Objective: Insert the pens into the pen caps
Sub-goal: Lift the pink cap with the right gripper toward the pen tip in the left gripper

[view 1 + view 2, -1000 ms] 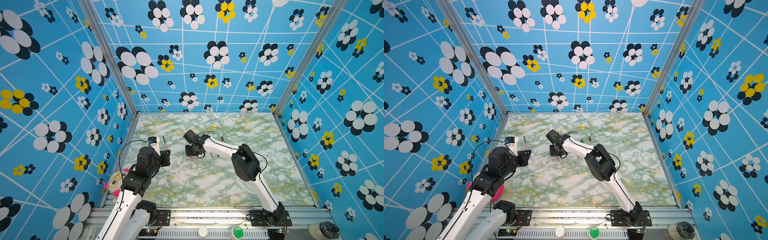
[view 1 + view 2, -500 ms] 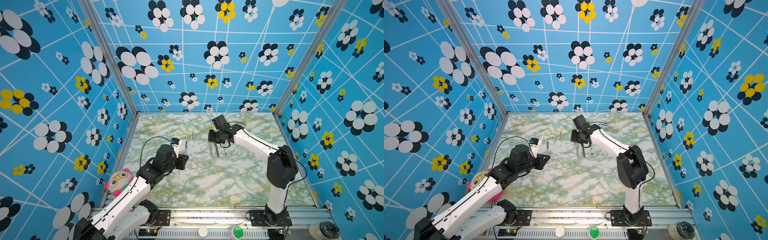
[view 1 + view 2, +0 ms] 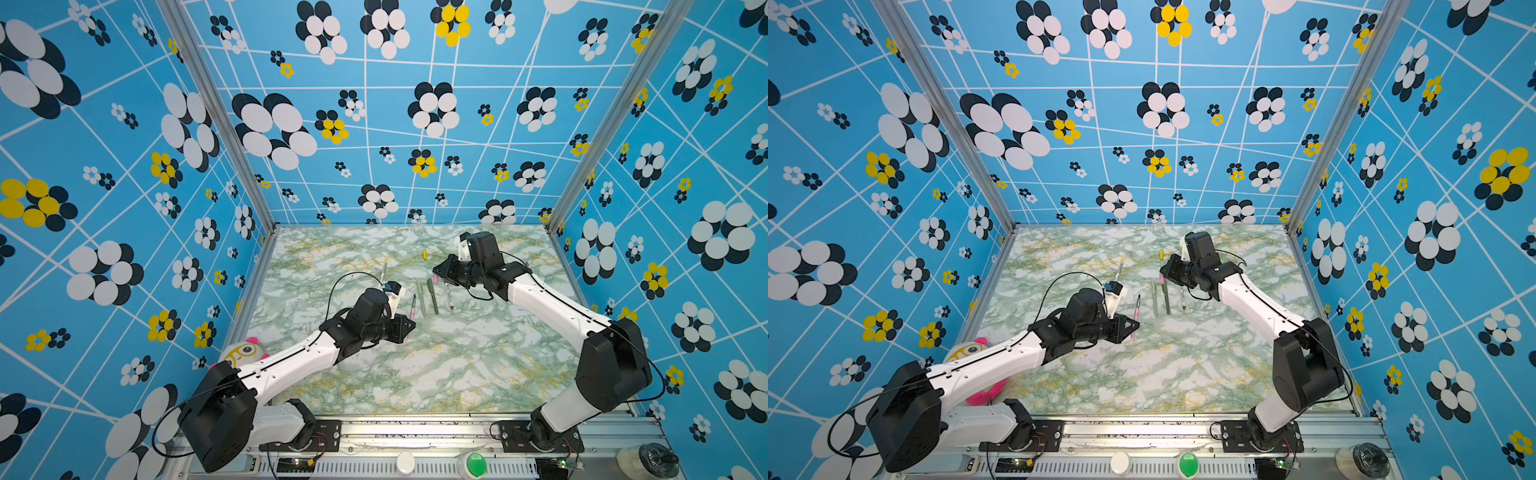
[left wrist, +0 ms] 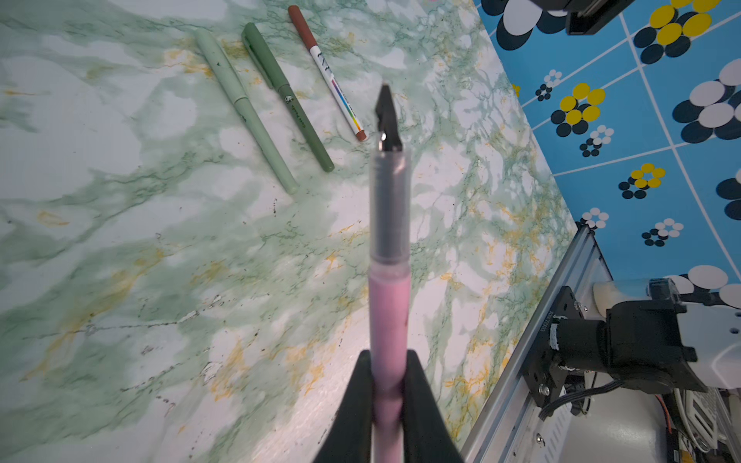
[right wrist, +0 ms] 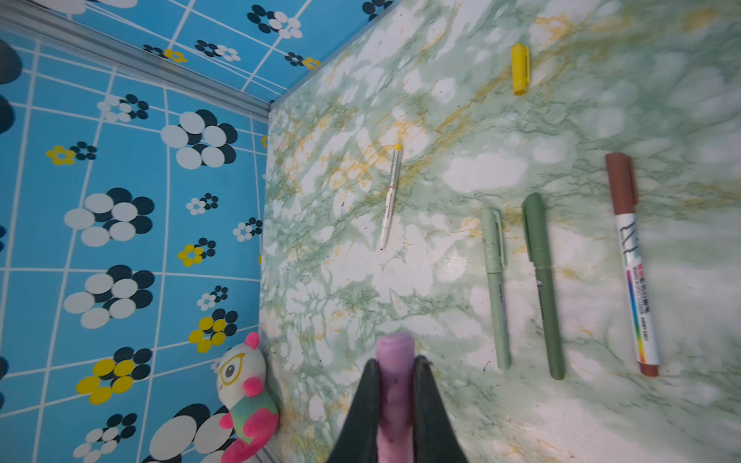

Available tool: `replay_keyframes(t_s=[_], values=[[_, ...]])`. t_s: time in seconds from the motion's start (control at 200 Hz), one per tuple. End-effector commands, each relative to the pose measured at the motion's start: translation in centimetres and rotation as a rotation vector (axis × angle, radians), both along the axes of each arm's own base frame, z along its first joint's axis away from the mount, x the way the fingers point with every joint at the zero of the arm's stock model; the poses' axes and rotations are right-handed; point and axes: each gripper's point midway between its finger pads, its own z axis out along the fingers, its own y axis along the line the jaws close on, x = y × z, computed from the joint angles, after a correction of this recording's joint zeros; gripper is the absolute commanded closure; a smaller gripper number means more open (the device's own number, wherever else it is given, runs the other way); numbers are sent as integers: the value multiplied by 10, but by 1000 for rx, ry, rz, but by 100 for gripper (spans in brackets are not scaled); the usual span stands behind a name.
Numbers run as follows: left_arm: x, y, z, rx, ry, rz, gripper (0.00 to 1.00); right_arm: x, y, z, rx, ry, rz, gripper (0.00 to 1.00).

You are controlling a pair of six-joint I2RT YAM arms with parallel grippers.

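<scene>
Mid-frame in a top view, the left gripper (image 3: 409, 327) clamps the pink pen (image 3: 413, 309); up-right of it, the right gripper (image 3: 436, 273) pinches the pink cap (image 5: 395, 352).

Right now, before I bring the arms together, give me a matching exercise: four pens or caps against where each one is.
1. pink pen
2. pink cap
3. yellow cap
4. white-yellow pen

a. lying alone, no pen in it
b. gripped in the right jaws
c. lying uncapped
d. gripped in the left jaws

Pairs: 1-d, 2-b, 3-a, 4-c
</scene>
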Motion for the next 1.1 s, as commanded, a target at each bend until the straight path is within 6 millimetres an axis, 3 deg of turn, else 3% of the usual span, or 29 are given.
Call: replay_keyframes(t_s=[0.0, 0.575, 1.095], values=[[4, -17, 26, -70, -34, -30, 100, -6, 16, 26, 115, -54, 64, 96], [12, -26, 30, -58, -44, -24, 100, -18, 38, 34, 190, -46, 114, 98], [15, -18, 31, -50, -67, 18, 100, -24, 39, 38, 170, -62, 128, 98]])
